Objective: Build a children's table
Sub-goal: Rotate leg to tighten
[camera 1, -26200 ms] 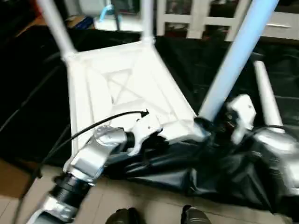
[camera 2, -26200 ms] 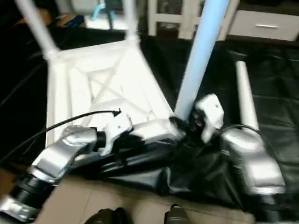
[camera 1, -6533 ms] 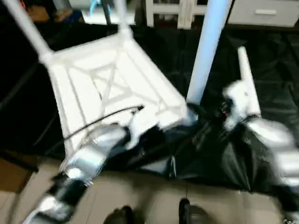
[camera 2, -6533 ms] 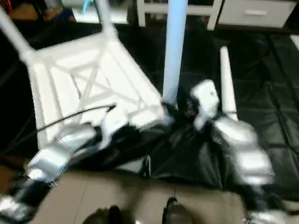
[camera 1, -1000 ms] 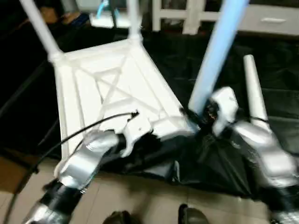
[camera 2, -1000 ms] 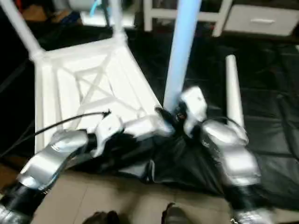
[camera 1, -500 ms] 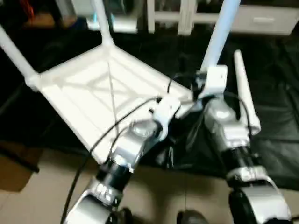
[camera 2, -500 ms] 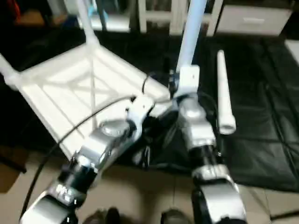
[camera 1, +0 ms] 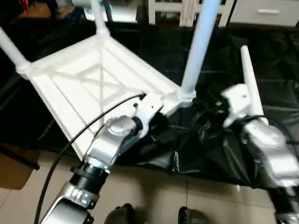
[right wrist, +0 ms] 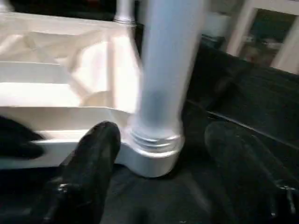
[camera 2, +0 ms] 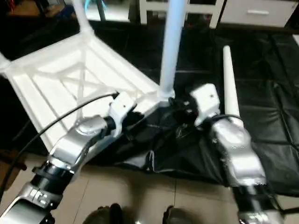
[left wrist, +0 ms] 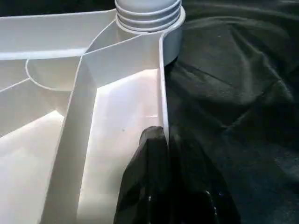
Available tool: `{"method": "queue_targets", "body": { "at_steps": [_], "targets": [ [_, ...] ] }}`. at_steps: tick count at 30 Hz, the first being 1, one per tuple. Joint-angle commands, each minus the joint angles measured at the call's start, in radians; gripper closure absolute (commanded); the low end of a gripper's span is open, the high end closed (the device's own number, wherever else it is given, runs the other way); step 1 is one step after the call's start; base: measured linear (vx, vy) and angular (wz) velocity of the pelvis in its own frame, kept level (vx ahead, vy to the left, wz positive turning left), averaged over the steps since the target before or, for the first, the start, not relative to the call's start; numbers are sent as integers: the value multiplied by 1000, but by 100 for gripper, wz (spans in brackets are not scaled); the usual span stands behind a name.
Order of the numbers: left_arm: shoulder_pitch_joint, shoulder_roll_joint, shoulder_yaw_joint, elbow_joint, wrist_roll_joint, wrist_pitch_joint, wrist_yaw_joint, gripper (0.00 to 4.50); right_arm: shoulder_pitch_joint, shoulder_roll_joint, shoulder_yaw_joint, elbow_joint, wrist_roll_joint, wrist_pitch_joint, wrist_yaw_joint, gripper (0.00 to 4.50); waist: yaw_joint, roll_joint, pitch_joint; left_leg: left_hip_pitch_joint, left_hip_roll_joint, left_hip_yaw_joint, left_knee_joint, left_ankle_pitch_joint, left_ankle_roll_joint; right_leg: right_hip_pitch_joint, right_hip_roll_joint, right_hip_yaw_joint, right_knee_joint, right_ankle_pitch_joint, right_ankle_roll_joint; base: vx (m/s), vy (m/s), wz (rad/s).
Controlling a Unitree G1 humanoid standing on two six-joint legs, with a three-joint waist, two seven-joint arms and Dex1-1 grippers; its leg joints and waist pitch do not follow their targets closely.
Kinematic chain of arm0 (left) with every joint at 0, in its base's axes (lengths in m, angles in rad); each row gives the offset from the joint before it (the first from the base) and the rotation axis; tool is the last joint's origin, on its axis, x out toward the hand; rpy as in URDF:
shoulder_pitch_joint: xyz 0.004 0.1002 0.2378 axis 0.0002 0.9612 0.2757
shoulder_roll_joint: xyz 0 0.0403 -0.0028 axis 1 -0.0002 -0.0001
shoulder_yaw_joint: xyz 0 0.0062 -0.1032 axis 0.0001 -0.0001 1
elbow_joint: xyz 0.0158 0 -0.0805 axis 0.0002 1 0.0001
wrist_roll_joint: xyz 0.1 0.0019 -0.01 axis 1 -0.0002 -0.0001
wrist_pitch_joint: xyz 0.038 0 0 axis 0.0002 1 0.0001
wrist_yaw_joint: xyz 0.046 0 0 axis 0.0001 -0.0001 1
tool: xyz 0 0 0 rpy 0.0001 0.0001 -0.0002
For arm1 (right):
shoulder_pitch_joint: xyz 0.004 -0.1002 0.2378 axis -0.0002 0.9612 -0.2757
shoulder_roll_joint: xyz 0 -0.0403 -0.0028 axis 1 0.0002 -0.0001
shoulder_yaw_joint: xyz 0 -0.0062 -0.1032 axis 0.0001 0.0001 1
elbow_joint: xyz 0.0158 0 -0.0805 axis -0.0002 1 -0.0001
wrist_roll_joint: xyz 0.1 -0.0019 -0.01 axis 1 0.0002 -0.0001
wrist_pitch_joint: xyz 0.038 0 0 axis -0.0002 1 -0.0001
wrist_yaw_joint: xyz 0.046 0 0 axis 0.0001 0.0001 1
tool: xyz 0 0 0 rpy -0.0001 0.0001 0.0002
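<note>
On the black sheet (camera 1: 219,154) the tabletop (camera 1: 88,93) lies upside down with three legs standing in its corner sockets, the nearest (camera 1: 198,44) rising just beside the right gripper (right wrist: 161,154). That gripper's fingers (right wrist: 91,161) stand apart either side of this leg's base without clasping it, while the left gripper (left wrist: 163,186) is pinched shut on the top's rim. By my reckoning one step is left: the fourth leg (camera 1: 247,77) lies loose on the sheet, and the near-left socket stays to be filled.

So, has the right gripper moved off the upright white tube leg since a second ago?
Yes: the right gripper has backed away from the upright white tube leg base, toward the robot, fingers open.
</note>
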Motion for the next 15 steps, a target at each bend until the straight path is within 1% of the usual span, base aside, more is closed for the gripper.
{"method": "queue_targets", "body": {
  "at_steps": [1, 2, 3, 4, 5, 6, 7, 8, 9, 10, 11, 12, 13, 14, 15],
  "targets": [
    [-27, -18, 36, 28, -25, -28, 16, 450, 51, -22, -19, -61, 19, 39, -1, 74, 6, -9, -87, 30, 31, -10, -42, -118, 172, 58, -43, 32, -54, 9, -286, 0, 0, 0],
    [-28, -19, 36, 29, -26, -28, 16, 450, 52, -22, -19, -61, 19, 40, -2, 65, 6, -14, -85, 31, 31, -8, -43, -134, 166, 58, -42, 33, -59, -12, -282, 0, 0, 0],
    [-44, -42, 48, 48, -40, -24, 25, 450, 69, -25, -24, -70, 14, 52, -20, 57, 7, -16, -83, 31, 30, -8, -45, -156, 154, 57, -44, 34, -62, -49, -281, 0, 0, 0],
    [-67, -74, 67, 77, -58, -18, 42, 450, 82, -25, -25, -68, -4, 68, -46, 57, 8, -11, -82, 32, 28, -7, -44, -168, 145, 55, -43, 33, -64, -74, -278, 0, 0, 0],
    [-95, -107, 84, 110, -75, -20, 59, 450, 93, -23, -22, -67, -34, 87, -72, 57, 7, -11, -80, 35, 28, -6, -46, -195, 130, 53, -43, 33, -70, -118, -269, 0, 0, 0],
    [-110, -124, 92, 127, -83, -28, 69, 450, 96, -19, -21, -64, -47, 98, -85, 57, 9, -13, -82, 34, 27, -8, -47, -201, 119, 55, -43, 33, -70, -137, -258, 0, 0, 0],
    [-155, -172, 119, 176, -107, -52, 100, 450, 103, -5, -20, -57, -81, 124, -128, 57, 8, -15, -83, 34, 22, -5, -45, -192, 113, 51, -39, 34, -72, -141, -250, 0, 0, 0],
    [-199, -215, 145, 224, -129, -77, 124, 450, 108, 12, -24, -56, -99, 149, -166, 57, 10, -17, -87, 34, 22, -7, -43, -186, 116, 54, -43, 36, -71, -131, -248, 0, 0, 0],
    [-216, -230, 155, 243, -137, -88, 134, 450, 109, 19, -25, -54, -106, 160, -182, 57, 9, -14, -86, 28, 19, -8, -42, -161, 123, 55, -42, 36, -68, -111, -248, 0, 0, 0],
    [-235, -247, 168, 265, -145, -103, 148, 450, 110, 27, -24, -52, -114, 174, -201, 57, 10, -18, -92, 27, 19, -10, -40, -136, 136, 57, -43, 38, -64, -71, -251, 0, 0, 0],
    [-279, -284, 197, 318, -170, -145, 172, 450, 111, 34, -21, -53, -121, 193, -221, 57, 10, -19, -93, 25, 17, -11, -37, -118, 145, 59, -43, 39, -61, -43, -254, 0, 0, 0],
    [-315, -315, 216, 361, -190, -190, 181, 450, 113, 38, -16, -57, -124, 204, -233, 57, 12, -13, -96, 25, 15, -11, -32, -87, 168, 57, -41, 39, -57, 14, -263, 0, 0, 0],
    [-339, -334, 228, 387, -199, -220, 195, 450, 115, 39, -12, -62, -128, 212, -240, 57, 15, -16, -102, 21, 13, -13, -26, -53, 195, 61, -44, 39, -48, 72, -269, 0, 0, 0],
    [-352, -345, 235, 403, -202, -237, 203, 450, 116, 40, -9, -65, -130, 217, -246, 57, 16, -7, -102, 18, 13, -13, -24, -35, 209, 59, -44, 38, -43, 95, -271, 0, 0, 0],
    [-370, -360, 248, 415, -207, -267, 211, 450, 120, 44, -4, -74, -133, 223, -253, 57, 13, -9, -107, 13, 14, -15, -17, 1, 239, 60, -44, 37, -36, 148, -277, 0, 0, 0]
  ]
}}
